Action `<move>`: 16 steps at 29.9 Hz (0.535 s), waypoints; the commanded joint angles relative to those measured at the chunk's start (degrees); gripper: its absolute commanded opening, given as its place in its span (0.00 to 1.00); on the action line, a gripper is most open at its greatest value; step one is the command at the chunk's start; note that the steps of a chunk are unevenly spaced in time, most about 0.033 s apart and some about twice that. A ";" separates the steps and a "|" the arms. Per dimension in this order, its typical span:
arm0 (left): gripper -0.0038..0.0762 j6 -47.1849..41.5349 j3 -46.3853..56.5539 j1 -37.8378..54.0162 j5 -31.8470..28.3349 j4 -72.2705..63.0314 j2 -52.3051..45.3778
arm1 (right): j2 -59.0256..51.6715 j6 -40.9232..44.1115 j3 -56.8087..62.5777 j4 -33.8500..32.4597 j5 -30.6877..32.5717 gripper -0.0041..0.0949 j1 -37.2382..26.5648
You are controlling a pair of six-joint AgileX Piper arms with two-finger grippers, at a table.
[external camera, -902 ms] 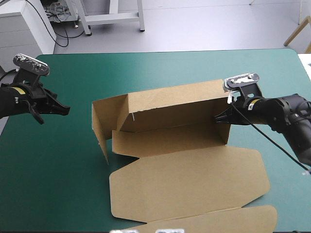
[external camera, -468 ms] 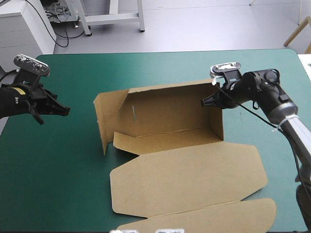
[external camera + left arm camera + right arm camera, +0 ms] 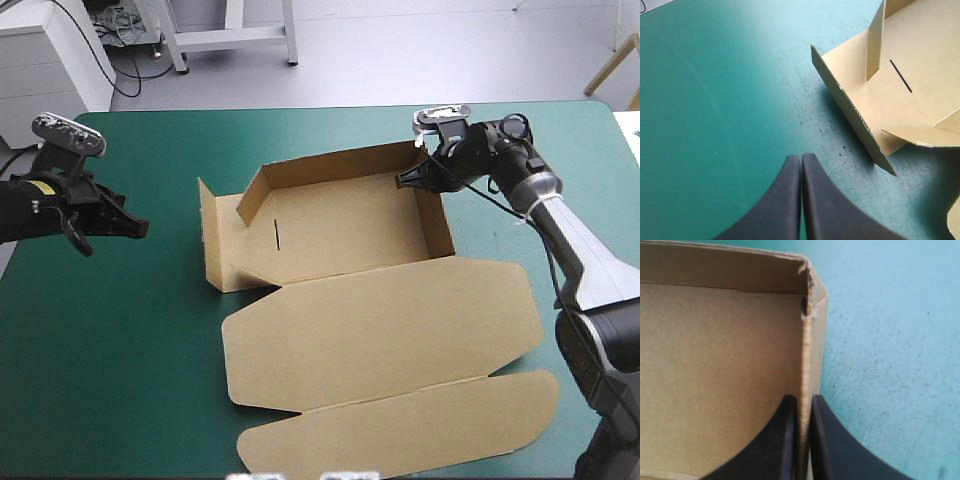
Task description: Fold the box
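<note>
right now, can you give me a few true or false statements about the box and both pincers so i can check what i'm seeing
1. The right pincer is shut on the right wall of the box. True.
2. The left pincer grips the box too. False: it is shut on nothing and sits apart from the box, over the teal-green cover.
3. The lid lies flat on the robot's side of the box. True.
4. The far wall lies flat on the table. False: it stands raised.
</note>
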 commanded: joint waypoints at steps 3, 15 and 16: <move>0.04 -0.29 -1.20 -0.01 -2.84 -1.64 -1.47 | -0.42 -1.04 -4.78 0.61 1.02 0.25 -0.56; 0.04 -0.29 -1.20 -0.01 -2.94 -1.43 -1.47 | -2.16 -5.21 -16.94 2.62 13.62 0.75 -4.80; 0.04 -0.29 -1.20 -0.01 -2.94 -1.43 -1.47 | -2.82 -5.34 -18.26 2.62 15.54 0.75 -4.80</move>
